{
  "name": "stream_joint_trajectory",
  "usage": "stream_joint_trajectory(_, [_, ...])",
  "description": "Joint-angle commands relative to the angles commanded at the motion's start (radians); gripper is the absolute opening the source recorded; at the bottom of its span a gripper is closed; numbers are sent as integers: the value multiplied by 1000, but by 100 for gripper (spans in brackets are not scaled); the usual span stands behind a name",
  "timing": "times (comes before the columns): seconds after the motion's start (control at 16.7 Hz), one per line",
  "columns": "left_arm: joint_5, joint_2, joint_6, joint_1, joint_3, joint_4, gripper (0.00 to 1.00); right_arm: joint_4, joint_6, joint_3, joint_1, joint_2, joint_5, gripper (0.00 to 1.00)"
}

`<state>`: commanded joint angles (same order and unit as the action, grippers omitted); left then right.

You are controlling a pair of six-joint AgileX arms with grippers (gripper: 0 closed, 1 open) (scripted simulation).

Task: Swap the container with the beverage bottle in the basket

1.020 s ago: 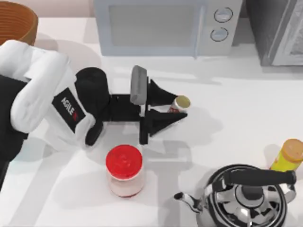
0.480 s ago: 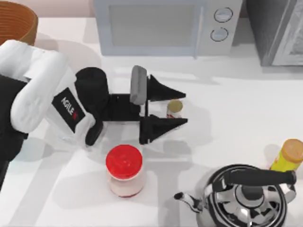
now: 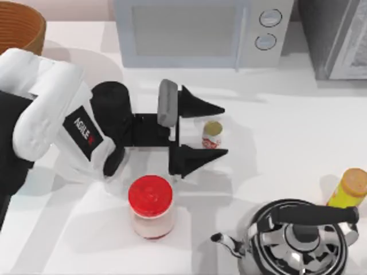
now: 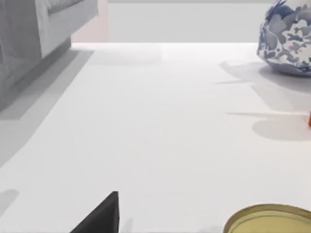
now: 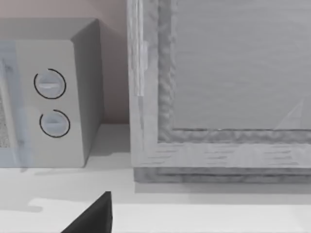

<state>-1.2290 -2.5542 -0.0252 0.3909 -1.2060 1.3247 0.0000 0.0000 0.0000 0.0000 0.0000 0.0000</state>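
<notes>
Gold-capped beverage bottle (image 3: 211,134) stands untouched between the wide-open left gripper (image 3: 221,130) fingers.

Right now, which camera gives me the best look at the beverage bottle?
The top view: the beverage bottle stands upright between the open jaws of the left gripper, label and cap visible. The left wrist view catches just the rim of its cap. The right wrist view faces the microwave.
</notes>
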Motion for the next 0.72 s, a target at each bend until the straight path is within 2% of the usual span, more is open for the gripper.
stream_joint_trajectory(0.18, [8, 10, 0, -3, 6, -8, 100, 0, 0, 0, 0, 0, 0, 100])
stream_joint_trajectory(0.3, [48, 61, 0, -25, 38, -49, 100, 0, 0, 0, 0, 0, 0, 100])
stream_joint_trajectory(0.48, [153, 217, -1, -80, 127, -162, 100, 0, 0, 0, 0, 0, 0, 100])
stream_joint_trajectory(0.72, [347, 570, -2, -167, 306, -379, 100, 0, 0, 0, 0, 0, 0, 100])
